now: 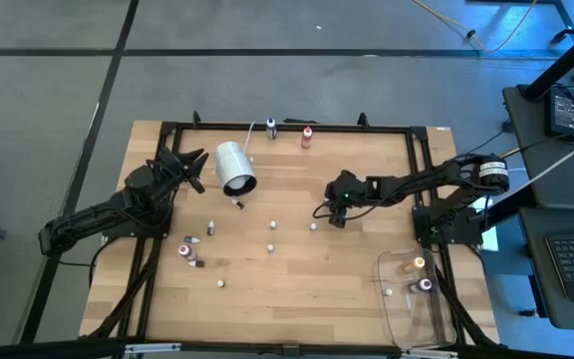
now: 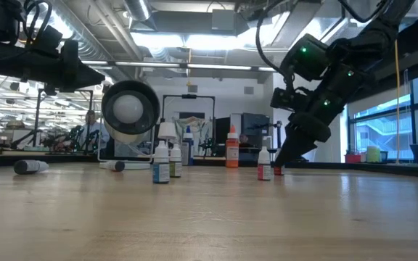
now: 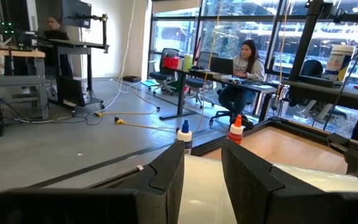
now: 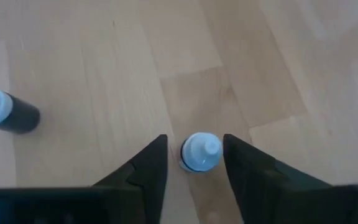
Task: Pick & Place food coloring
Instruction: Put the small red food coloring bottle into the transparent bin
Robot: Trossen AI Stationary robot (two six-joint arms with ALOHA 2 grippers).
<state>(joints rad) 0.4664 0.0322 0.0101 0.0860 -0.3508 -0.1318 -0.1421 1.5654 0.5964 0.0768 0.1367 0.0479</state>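
While the left gripper (image 3: pixel 201 180) hovers beside the white cylinder (image 1: pixel 235 168), the right gripper (image 4: pixel 194 163) straddles a white-capped food coloring bottle (image 4: pixel 200 152) mid-table, fingers not visibly touching it
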